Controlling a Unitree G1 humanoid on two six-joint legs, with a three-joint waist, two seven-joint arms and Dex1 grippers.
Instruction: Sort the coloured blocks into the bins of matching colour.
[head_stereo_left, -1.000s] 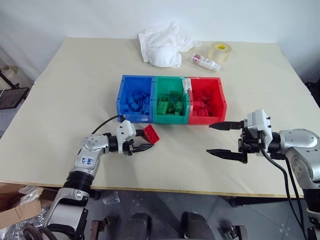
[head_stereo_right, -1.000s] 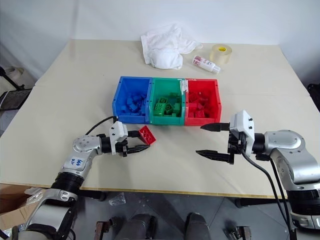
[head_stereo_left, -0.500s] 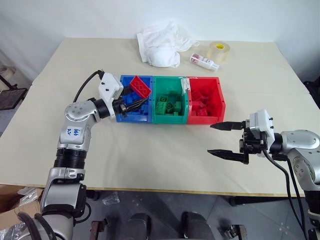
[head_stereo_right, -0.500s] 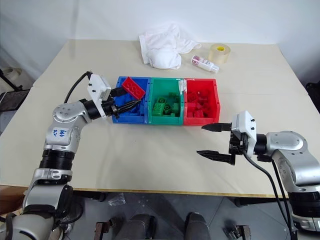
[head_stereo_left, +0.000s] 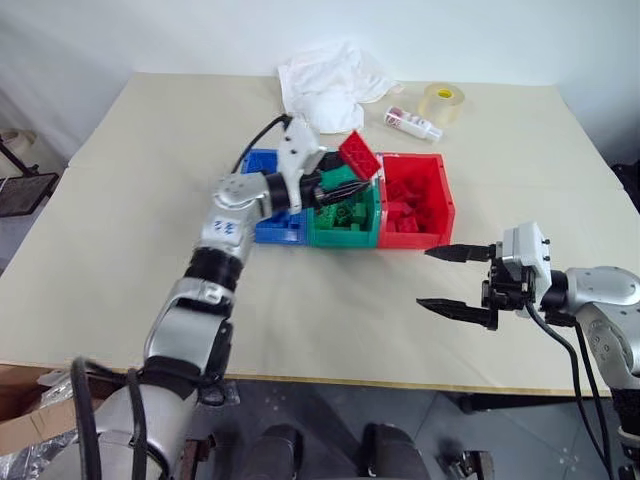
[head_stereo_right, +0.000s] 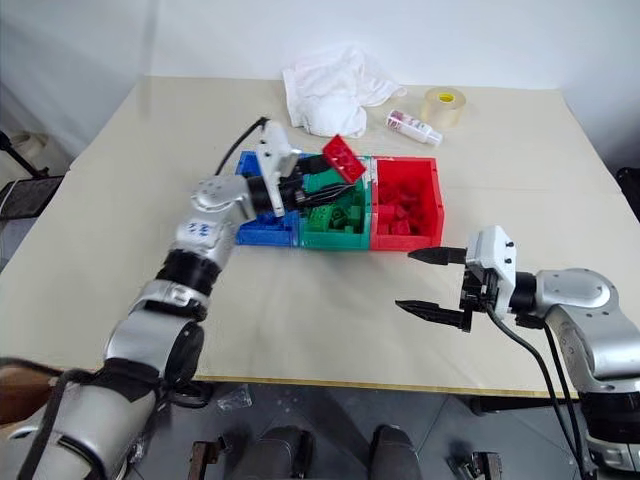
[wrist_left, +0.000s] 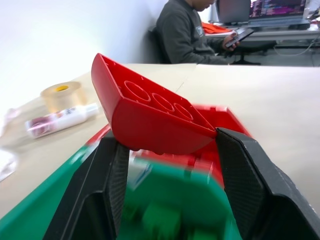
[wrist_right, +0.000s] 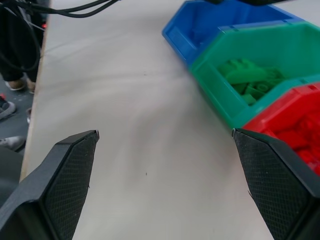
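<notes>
My left gripper (head_stereo_left: 350, 181) is shut on a red oblong block (head_stereo_left: 358, 153), which it holds tilted in the air over the green bin (head_stereo_left: 345, 233), close to the wall shared with the red bin (head_stereo_left: 415, 236). In the left wrist view the block (wrist_left: 150, 110) sits between both black fingers (wrist_left: 107, 190). The blue bin (head_stereo_left: 268, 232) is partly hidden behind my left forearm. All three bins hold several blocks of their own colour. My right gripper (head_stereo_left: 427, 277) hovers open and empty over the table in front of the red bin.
Behind the bins lie a white cloth (head_stereo_left: 325, 85), a small bottle (head_stereo_left: 412, 123) and a roll of tape (head_stereo_left: 442, 100). A person (wrist_left: 185, 30) sits at a desk beyond the table. The table's front edge (head_stereo_left: 330, 383) runs well nearer to me than my right gripper.
My left arm has carried the red block up from the table in front of the blue bin, rightward over the blue bin, to above the green bin. The right gripper has stayed put.
</notes>
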